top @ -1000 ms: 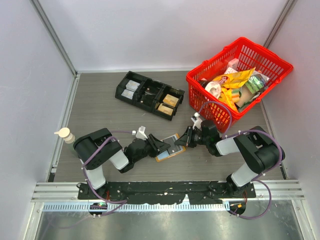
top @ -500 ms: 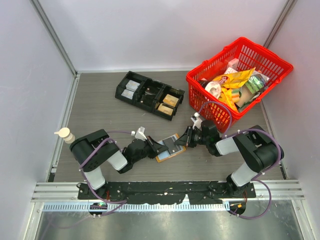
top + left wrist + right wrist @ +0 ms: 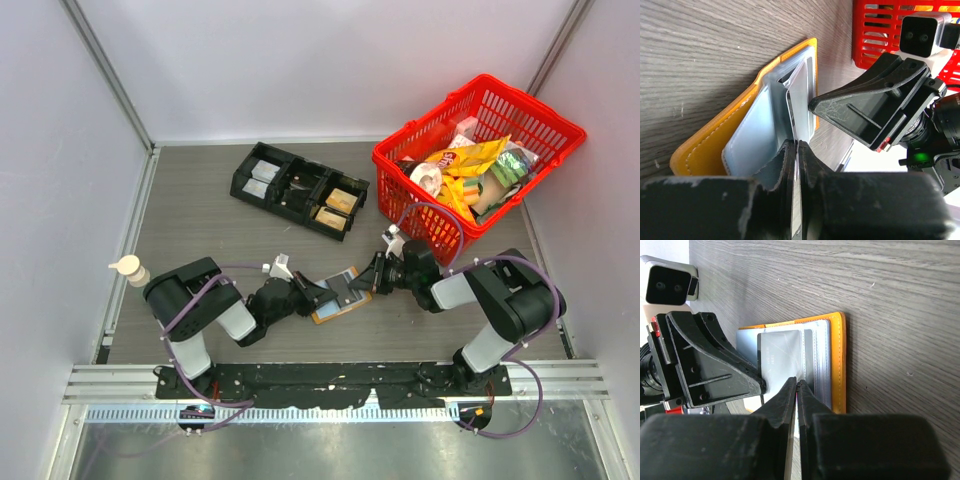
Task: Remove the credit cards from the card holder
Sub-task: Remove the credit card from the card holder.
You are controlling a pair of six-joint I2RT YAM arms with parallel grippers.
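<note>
**A:** The grey wood-grain table (image 3: pixel 200 230) is filling the view, with white walls around it. We are seeing the card holder (image 3: pixel 340 303) lying open just toward 6 o'clock from the middle, and the red basket (image 3: pixel 400 185) at 2 o'clock.

**B:** The left gripper (image 3: pixel 796 145), reaching from 9 o'clock, is pinching a pale card (image 3: pixel 802 95), its jaws almost together. The right gripper (image 3: pixel 796 382), from 3 o'clock, is nipping the pocket edge of the card holder.

**A:** We are judging the card light, stiff and slippery, and the card holder soft. So we are choosing the card's free edge.
</note>
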